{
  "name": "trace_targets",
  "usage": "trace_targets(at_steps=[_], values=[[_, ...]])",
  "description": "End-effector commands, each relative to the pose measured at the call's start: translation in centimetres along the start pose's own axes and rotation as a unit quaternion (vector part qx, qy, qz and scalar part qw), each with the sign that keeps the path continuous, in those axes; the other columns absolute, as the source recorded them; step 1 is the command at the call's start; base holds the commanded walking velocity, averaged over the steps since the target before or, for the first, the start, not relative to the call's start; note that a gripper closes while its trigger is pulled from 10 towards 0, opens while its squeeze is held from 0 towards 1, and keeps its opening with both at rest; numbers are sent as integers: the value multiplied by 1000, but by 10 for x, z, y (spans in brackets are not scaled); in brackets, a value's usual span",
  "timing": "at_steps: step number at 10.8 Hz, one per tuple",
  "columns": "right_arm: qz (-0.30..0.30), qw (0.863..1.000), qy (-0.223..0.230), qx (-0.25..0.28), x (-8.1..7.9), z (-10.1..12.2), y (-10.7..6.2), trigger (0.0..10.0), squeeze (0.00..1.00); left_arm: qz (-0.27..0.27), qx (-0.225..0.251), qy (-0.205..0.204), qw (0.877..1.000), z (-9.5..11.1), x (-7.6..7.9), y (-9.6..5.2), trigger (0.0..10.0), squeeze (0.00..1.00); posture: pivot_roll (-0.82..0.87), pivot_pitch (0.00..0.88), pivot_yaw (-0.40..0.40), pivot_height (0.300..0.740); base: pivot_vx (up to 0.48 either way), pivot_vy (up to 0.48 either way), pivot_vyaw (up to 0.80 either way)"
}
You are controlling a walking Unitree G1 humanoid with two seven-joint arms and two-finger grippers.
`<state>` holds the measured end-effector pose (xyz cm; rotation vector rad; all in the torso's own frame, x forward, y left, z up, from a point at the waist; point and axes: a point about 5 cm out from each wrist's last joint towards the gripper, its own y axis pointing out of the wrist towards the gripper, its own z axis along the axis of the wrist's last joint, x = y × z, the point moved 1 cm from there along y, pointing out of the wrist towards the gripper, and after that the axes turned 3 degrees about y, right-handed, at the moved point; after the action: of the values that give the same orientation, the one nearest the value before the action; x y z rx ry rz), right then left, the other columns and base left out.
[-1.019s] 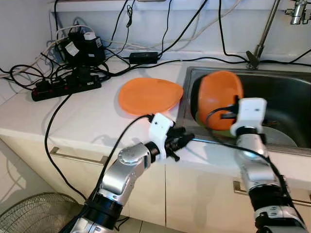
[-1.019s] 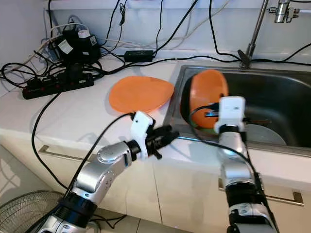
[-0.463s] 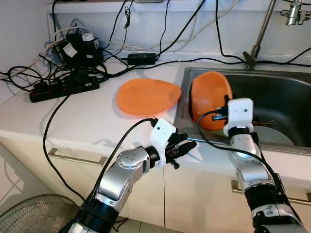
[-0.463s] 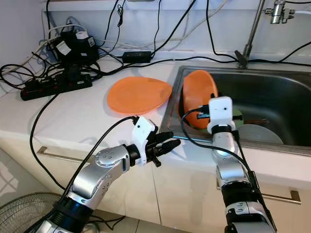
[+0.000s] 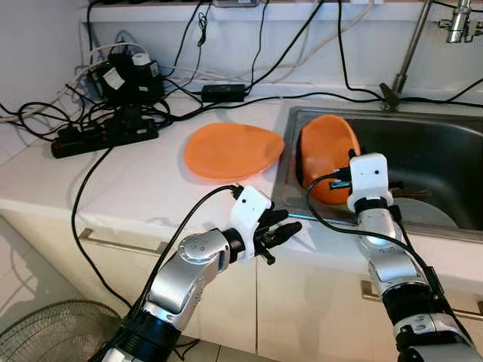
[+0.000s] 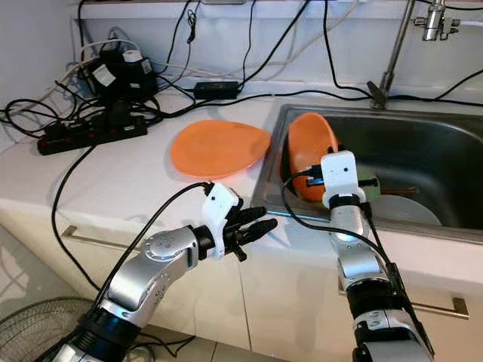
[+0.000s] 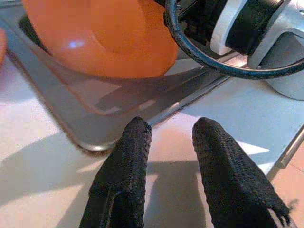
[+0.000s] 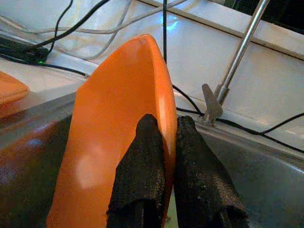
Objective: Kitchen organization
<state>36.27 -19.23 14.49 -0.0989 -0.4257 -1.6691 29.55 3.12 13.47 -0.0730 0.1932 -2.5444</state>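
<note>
Two orange dishes: one plate (image 5: 232,150), one bowl (image 8: 118,137) in the right claw (image 8: 165,142).

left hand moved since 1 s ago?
Yes. The left hand dropped slightly toward the robot, away from the sink corner, judged against the plate.

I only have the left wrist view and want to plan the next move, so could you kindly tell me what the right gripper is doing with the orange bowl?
Observer: The right gripper has its fingers pinched on the rim of the orange bowl, which stands on edge in the sink.
Operator: Thank you. Is anything else orange nearby?
Observer: Yes, an orange plate lies flat on the counter, left of the sink.
Operator: And where is my left gripper?
Observer: The left gripper hovers open over the counter's front edge, near the sink's corner.
</note>
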Motion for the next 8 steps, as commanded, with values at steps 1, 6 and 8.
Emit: trace_targets(at_steps=[1, 6, 8], values=[[-7, 1000, -19, -18, 7, -10, -2, 10000, 0, 8, -1, 8, 1000, 3, -3, -3, 10000, 0, 44, 7, 89, 740, 0, 0, 0], [-6, 999, -31, -26, 7, -13, -1, 10000, 0, 9, -2, 7, 1000, 2, -4, -3, 10000, 0, 44, 10, 88, 740, 0, 0, 0], [-15, 1000, -12, -4, 7, -4, 1, 10000, 0, 13, 2, 9, 1000, 4, -5, -3, 10000, 0, 43, 7, 90, 740, 0, 0, 0]])
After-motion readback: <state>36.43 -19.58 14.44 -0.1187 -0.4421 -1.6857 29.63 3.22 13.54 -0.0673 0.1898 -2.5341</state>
